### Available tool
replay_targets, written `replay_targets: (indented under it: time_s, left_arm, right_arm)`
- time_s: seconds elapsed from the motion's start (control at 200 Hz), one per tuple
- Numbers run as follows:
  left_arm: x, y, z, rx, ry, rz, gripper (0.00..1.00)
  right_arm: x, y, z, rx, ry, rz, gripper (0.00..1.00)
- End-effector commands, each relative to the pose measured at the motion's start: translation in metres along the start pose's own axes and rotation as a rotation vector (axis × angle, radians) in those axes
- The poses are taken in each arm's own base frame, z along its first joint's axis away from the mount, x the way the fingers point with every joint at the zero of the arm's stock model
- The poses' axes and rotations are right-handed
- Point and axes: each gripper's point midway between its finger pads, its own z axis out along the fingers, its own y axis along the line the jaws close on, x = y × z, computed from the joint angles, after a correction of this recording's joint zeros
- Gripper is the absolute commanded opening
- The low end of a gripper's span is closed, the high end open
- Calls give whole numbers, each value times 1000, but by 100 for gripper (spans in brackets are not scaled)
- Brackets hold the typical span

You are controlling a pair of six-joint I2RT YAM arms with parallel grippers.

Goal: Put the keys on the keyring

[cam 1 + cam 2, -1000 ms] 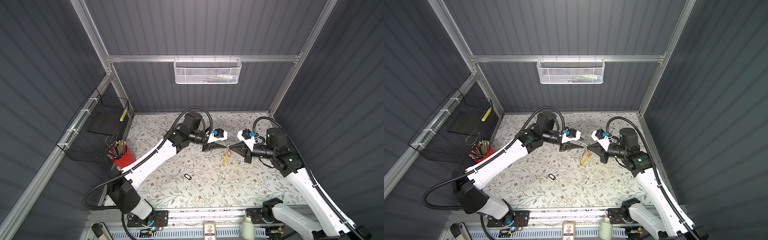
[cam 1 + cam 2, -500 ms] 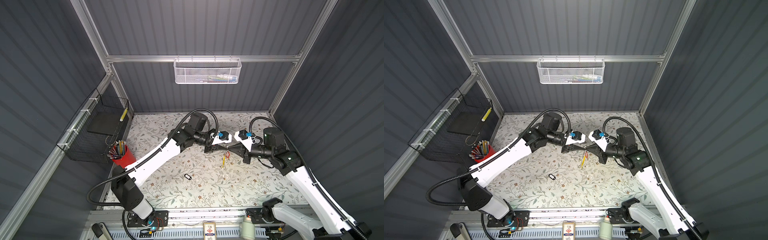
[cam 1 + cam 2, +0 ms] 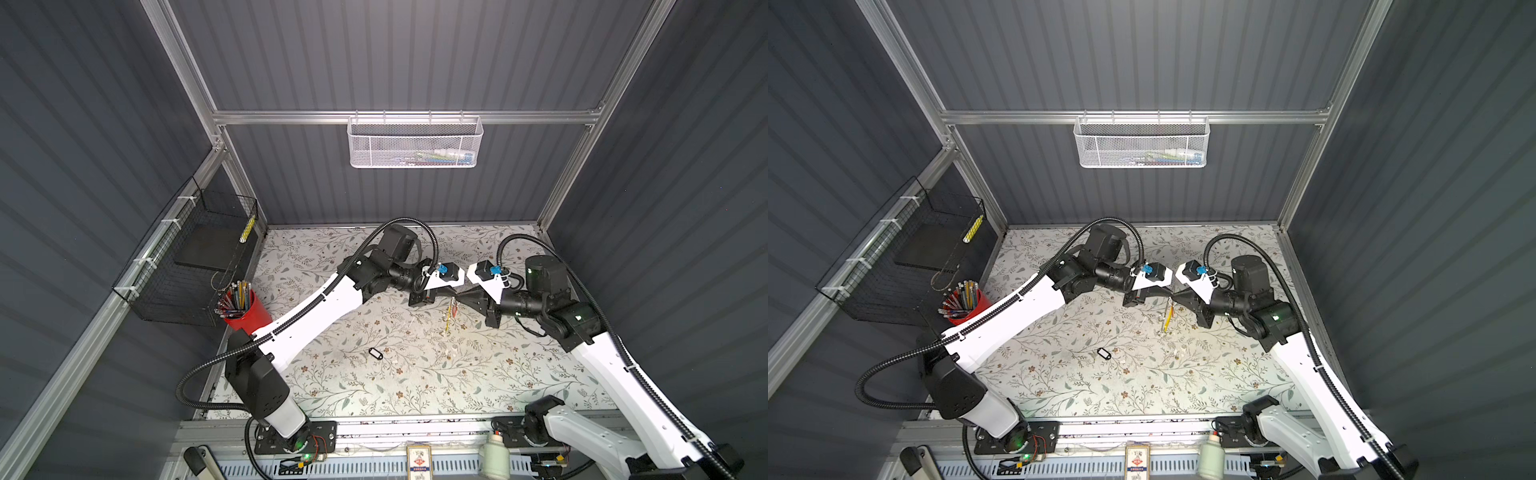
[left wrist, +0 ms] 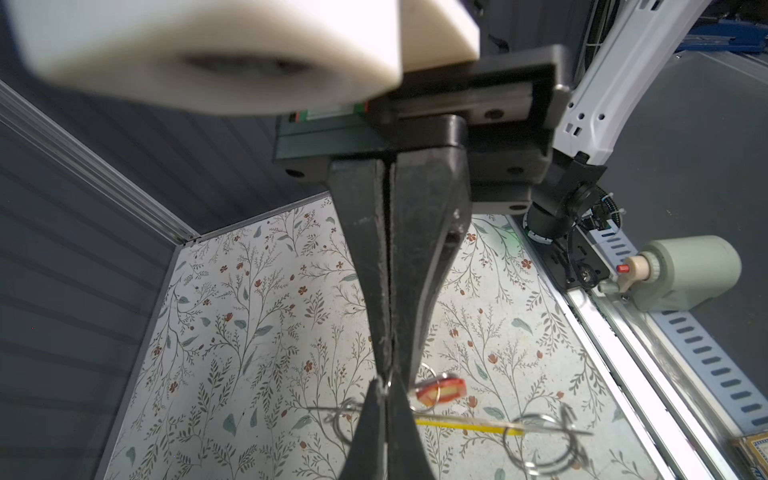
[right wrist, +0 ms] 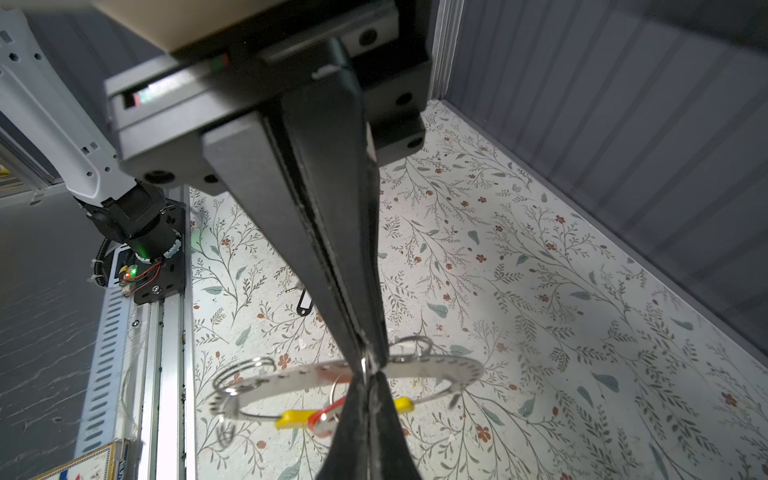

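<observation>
The two arms meet over the middle of the bench [image 3: 415, 386], tip against tip. The right gripper [image 5: 366, 355] is pressed together and pinches a thin wire of the keyring [image 5: 440, 368]. The keyring hangs in the air just under the tips, with its yellow segment [image 5: 291, 417] on the lower side. The left gripper [image 4: 388, 372] is also pressed together and seems to pinch the same wire from the opposite side. Whether this wire is the hoop itself or something that hangs on it, I cannot tell.

The orange-red key [image 4: 440, 390] hangs at the hoop, just beside the tips. It looks to be on the keyring already, but this is not sure. The black key [image 3: 375, 353] lies alone on the bench, nearer and to the left, well apart from both grippers.

I judge that the step in hand is a two-gripper hold of the keyring, either to pass it over or to open it. The next move calls for one gripper to keep the hoop steady. The other must let go, fetch the black key and bring it to the opening of the hoop. The wire is thin, so it can slip easily.
</observation>
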Motion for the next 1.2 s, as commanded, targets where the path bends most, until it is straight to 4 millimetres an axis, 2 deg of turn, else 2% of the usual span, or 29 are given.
replay_targets:
  time_s: [0.0, 0.06, 0.13, 0.335, 0.465, 0.49, 0.65, 0.82, 1.195]
  left_arm:
    - [-6, -5, 1, 28, -18, 5, 0]
    - [-13, -3, -1, 7, -49, 4, 0]
    - [-19, 1, -5, -25, -94, -10, 0]
    - [-41, 12, -14, -92, -220, -41, 0]
    - [-57, 19, -20, -129, -291, -58, 0]
    - [-46, 16, -14, -120, -282, -87, 0]
    - [-56, 23, -19, -161, -346, -114, 0]
    - [-61, 29, -23, -190, -398, -148, 0]
    - [-70, 36, -26, -212, -479, -192, 0]
  right_arm:
    - [-15, -3, -6, 44, -64, -58, 15]
    - [-7, -8, -8, 98, -52, -67, 24]
    - [-8, -16, -13, 175, -77, -101, 33]
    - [-4, -24, -29, 323, -151, -124, 43]
    - [-6, -18, -31, 312, -202, -126, 42]
    - [-6, -17, -31, 306, -205, -124, 42]
    - [-14, -13, -28, 269, -241, -119, 39]
    - [-26, -15, -27, 257, -278, -125, 36]
    - [-27, -25, -19, 259, -272, -93, 29]
